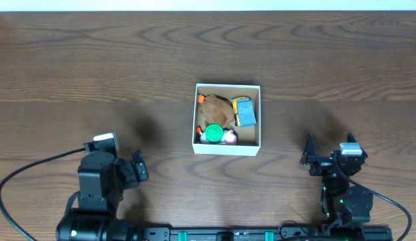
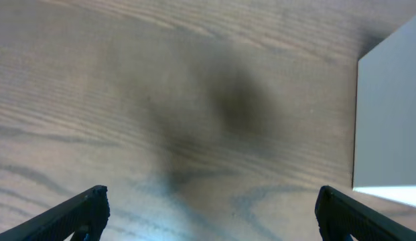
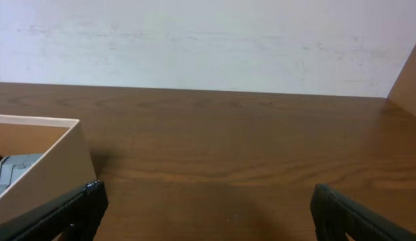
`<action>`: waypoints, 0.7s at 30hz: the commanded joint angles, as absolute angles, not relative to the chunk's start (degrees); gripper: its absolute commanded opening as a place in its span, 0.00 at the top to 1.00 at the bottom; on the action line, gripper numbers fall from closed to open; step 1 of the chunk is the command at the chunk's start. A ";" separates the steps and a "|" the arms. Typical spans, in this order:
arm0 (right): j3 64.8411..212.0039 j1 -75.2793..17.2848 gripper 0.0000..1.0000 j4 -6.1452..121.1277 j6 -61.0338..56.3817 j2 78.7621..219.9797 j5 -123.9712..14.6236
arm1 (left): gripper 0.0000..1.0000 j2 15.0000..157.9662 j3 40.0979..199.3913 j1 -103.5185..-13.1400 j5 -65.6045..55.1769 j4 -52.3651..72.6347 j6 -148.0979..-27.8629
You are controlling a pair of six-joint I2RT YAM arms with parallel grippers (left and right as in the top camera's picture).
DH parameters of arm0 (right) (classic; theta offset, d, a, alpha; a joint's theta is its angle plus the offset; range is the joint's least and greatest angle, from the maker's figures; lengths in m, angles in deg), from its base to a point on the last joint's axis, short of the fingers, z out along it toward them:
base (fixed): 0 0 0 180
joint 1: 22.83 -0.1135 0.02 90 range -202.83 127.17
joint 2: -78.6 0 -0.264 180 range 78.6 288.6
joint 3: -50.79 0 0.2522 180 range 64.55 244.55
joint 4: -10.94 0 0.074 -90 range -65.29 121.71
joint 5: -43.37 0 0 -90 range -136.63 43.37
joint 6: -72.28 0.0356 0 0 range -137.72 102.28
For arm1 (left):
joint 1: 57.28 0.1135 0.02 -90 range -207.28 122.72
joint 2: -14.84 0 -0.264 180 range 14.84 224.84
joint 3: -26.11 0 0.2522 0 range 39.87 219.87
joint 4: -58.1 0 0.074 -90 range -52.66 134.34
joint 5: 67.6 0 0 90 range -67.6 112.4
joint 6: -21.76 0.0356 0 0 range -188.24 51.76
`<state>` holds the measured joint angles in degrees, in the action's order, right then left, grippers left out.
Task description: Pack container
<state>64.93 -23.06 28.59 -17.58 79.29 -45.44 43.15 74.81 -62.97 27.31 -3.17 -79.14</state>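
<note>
Your left gripper [image 2: 211,204] and right gripper [image 3: 208,201] both have their fingers spread wide and hold nothing. The container [image 1: 227,148] sits on the tabletop [image 1: 94,67], ahead and to the right of the left gripper and ahead and to the left of the right one. Packing looks close to finished, so check that nothing rises above the rim. If something does, come down from above and press lightly at the middle, clear of the thin walls. Count one container and four toys inside: a brown toy [image 1: 218,107], a blue-and-yellow toy [image 1: 244,112], a green round toy [image 1: 214,131] and a pale pink toy [image 1: 229,137]. No toy shows outside the container.
</note>
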 commanded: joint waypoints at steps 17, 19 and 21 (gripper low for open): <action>64.86 -22.56 0.01 28.89 -18.43 79.24 -46.03 | 0.02 16.49 48.25 -59.96 22.85 36.18 -64.98; 64.86 -22.58 0.01 28.89 -18.43 79.24 -46.03 | 0.02 16.38 45.65 -59.56 22.83 41.44 -63.86; 64.86 -22.56 0.01 28.89 -18.43 79.24 -46.03 | 0.02 16.25 43.11 -59.08 22.83 45.86 -62.66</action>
